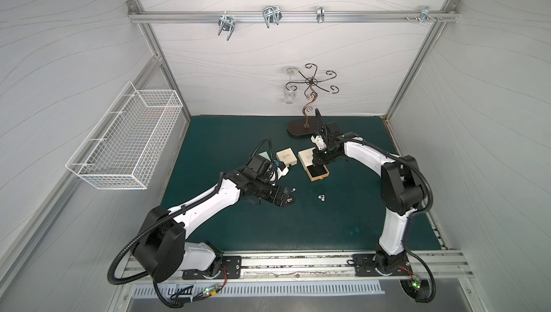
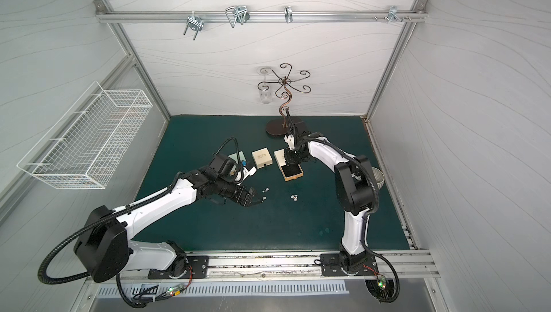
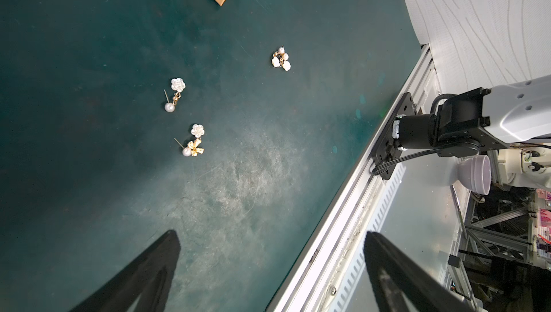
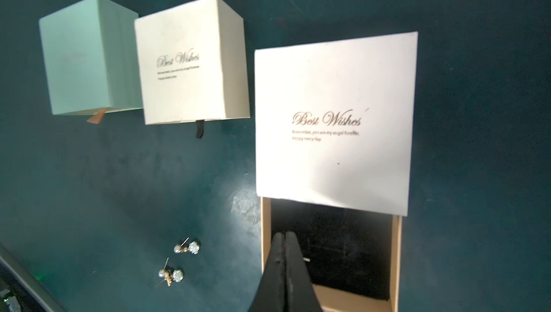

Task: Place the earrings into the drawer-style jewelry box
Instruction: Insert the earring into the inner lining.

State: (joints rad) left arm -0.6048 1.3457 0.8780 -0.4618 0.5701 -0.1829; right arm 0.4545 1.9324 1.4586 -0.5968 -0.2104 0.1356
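The right gripper, its two black fingers pressed flat together, is poised over the pulled-out tan cardboard drawer of the white drawer-style jewelry box lettered "Best Wishes" in gold. A thin silvery pin is glinting against the drawer's black lining just beside those fingers, and from here nobody could say whether it is pinched or lying loose. The earrings, small pearl-and-white-flower drops on gilt fittings, are lying outside the box on the dark green table mat. Two singles are resting off the drawer's side towards the left arm, while a tangled cluster is sitting apart from them, in front of the drawer's open end. The left gripper is hanging low over the mat with its jaws spread wide and nothing between them, the two single earrings just ahead of its fingertips. To the robot's left of the open box, a closed cream card box with a black ribbon tab and a closed mint-green card box are standing side by side. Behind, a clear wine glass is hanging upside down from a dark scrolled-wire stand, and a white wire basket is hanging on the left wall.
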